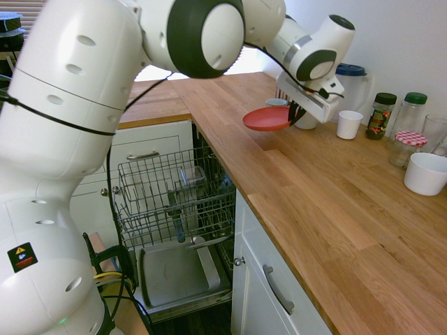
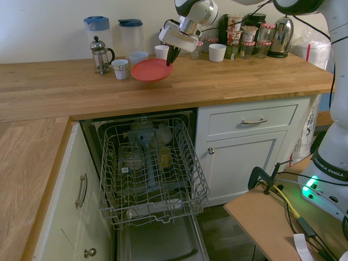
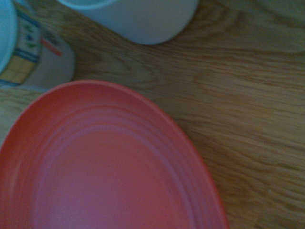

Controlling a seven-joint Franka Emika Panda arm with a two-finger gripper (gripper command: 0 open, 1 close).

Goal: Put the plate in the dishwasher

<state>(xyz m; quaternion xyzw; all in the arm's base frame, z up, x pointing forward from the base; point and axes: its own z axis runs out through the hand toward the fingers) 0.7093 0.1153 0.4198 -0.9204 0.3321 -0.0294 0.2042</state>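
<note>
The red-orange plate [image 1: 267, 118] [image 2: 151, 70] [image 3: 105, 167] hangs level a little above the wooden countertop, near the mugs at the back. My gripper [image 1: 293, 112] [image 2: 172, 56] is shut on the plate's rim, its dark fingers pinching the edge on the right side. The dishwasher [image 1: 174, 202] [image 2: 149, 163] stands open under the counter between white cabinets. Its grey wire rack is pulled out over the lowered door and holds several glasses and dishes.
A patterned mug [image 2: 120, 69] [image 3: 35, 52], white cups [image 1: 348, 124] [image 2: 161, 51], a French press [image 2: 100, 54] and blue-lidded jugs [image 2: 130, 35] stand behind the plate. Jars [image 1: 381, 115] and a white bowl [image 1: 426, 173] line the back wall. A kettle [image 2: 280, 36] stands at the far right.
</note>
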